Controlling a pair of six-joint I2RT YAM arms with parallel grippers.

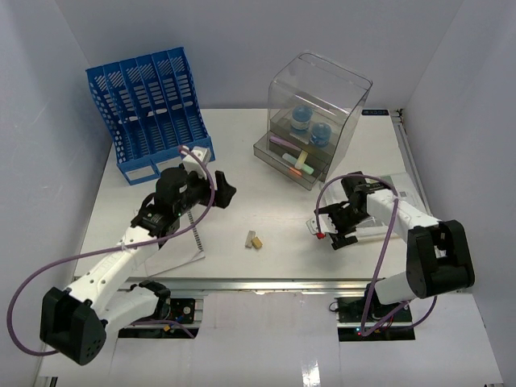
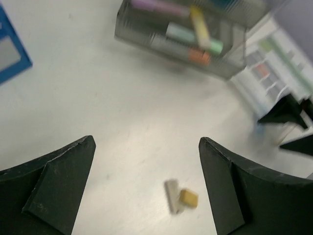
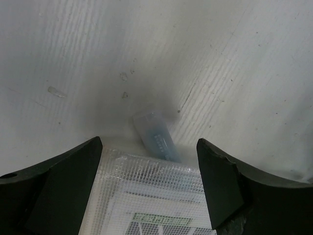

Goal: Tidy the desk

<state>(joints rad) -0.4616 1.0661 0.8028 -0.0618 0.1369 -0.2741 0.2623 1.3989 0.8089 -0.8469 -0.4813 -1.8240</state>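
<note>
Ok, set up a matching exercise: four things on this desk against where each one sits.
Things:
1. blue file rack
2. clear drawer box
3. two small blocks
4. mesh pouch

Places:
A. below the right hand
B. far left
C. centre, toward the near edge
D. far side, right of centre

Pairs: 1-B, 2-D, 3-C, 4-A

Large flat white desk (image 1: 239,135), aluminium-railed front edge

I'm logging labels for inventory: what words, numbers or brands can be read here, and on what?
Nothing is legible.
Small clear tube: dark print, too blurred to read.
Mesh pouch: green-edged label on the paper inside, too small and blurred.
</note>
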